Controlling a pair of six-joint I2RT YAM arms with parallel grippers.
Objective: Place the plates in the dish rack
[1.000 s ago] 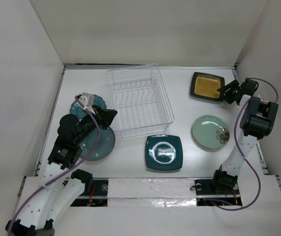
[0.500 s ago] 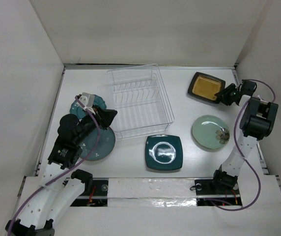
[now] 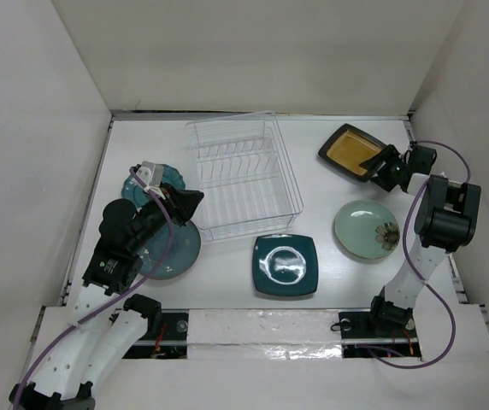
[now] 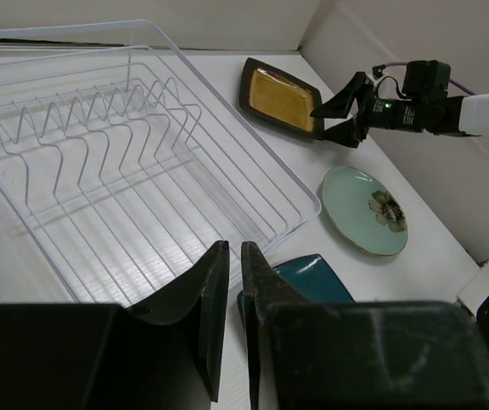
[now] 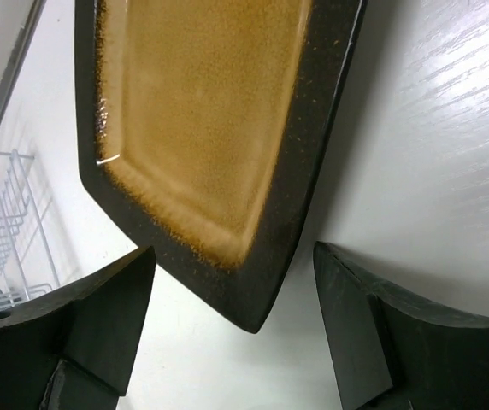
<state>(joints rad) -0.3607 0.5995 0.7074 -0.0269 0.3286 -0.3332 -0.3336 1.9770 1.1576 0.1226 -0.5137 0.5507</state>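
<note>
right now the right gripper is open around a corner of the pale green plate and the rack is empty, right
No: the right gripper is open around a corner of the square black plate with amber centre, not the pale green plate, as the right wrist view shows. The rack is empty.

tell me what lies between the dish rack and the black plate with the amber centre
Nothing: the top external view shows only bare table between the dish rack and the black plate.
</note>
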